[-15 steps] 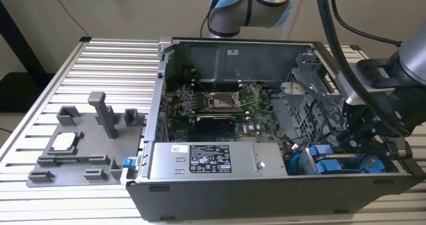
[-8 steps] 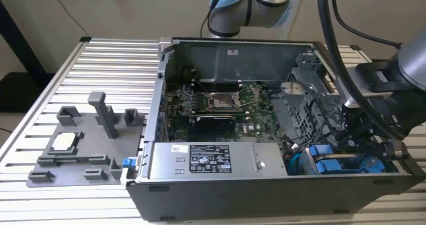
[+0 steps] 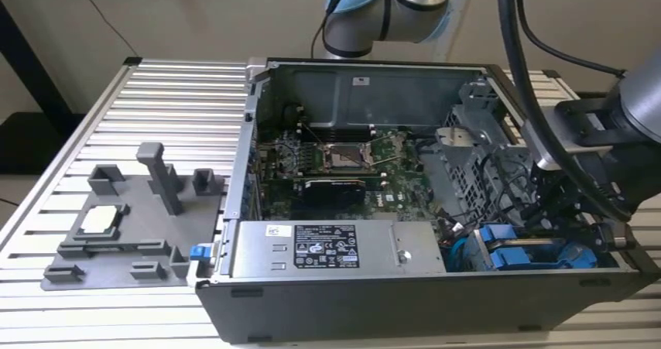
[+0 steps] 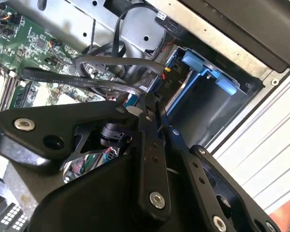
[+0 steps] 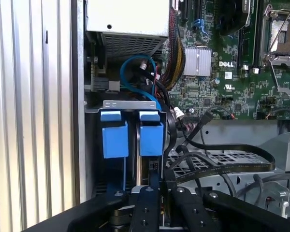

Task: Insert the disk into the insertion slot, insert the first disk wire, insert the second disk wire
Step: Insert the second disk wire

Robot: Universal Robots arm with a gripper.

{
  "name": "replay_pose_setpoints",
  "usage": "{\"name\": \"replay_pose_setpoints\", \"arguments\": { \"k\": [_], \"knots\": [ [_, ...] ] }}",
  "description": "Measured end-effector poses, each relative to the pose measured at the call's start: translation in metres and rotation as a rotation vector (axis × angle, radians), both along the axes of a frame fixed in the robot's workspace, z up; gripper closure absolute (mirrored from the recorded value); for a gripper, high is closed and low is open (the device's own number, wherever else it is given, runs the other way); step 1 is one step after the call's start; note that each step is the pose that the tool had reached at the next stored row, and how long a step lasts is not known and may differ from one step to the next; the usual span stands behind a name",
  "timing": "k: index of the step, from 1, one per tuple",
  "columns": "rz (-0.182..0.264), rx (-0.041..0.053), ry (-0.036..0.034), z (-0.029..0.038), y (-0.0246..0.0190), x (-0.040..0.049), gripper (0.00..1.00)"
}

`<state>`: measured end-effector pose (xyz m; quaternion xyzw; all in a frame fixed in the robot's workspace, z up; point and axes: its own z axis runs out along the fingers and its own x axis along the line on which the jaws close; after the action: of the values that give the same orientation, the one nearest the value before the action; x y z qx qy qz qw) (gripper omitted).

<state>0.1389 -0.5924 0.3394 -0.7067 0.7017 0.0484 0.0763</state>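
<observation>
Disk bay | we see the silver-grey disk in its bright blue plastic carrier [image 5: 151, 140] seated in the slot | black pincer [image 5: 154, 186] just above, grip state: closed, probably on something | advise slow, squarely aligned wire entry.

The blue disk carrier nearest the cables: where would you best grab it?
Probably by the blue tab at its exposed end, coming straight in from the open side of the case. The rest of the carrier sits sunk in the bay between metal walls, and cables crowd one side.
</observation>
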Motion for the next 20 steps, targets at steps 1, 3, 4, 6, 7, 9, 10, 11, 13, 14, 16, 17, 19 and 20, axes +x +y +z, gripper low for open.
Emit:
{"name": "replay_pose_setpoints", "arguments": {
  "k": [1, 3, 4, 6, 7, 9, 10, 11, 13, 14, 16, 17, 19, 20],
  "knots": [
    [0.0, -0.0001, 0.0009, 0.0001, -0.0001, 0.0, 0.84],
    [0.0, -0.0002, 0.0011, -0.0001, -0.0001, 0.0, 0.84],
    [0.0, 0.0001, 0.0011, -0.0006, -0.0001, 0.0, 0.84],
    [0.0, 0.0001, 0.0011, -0.0022, -0.0002, 0.0001, 0.84],
    [0.0, -0.0002, 0.0011, -0.0036, -0.0002, 0.0001, 0.84],
    [0.0, -0.0014, 0.0011, -0.0053, -0.0001, 0.0001, 0.84],
    [0.0, -0.0014, 0.0011, -0.0055, -0.0001, 0.0001, 0.84],
    [0.0, -0.001, 0.0011, -0.0057, -0.0002, 0.0001, 0.84],
    [0.0, 0.0001, 0.0011, -0.0062, -0.0001, 0.0001, 0.84],
    [0.0, 0.0021, 0.0013, -0.0068, 0.0, 0.0001, 0.84],
    [0.0, 0.0019, 0.0011, -0.0069, -0.0001, 0.0001, 0.82],
    [0.0, 0.0011, 0.0011, -0.0065, -0.0001, 0.0001, 0.76],
    [0.0, 0.0004, 0.0019, -0.0049, -0.0001, 0.0001, 0.76],
    [0.0, 0.0008, 0.003, -0.0038, -0.0001, 0.0001, 0.76]
  ]
}}
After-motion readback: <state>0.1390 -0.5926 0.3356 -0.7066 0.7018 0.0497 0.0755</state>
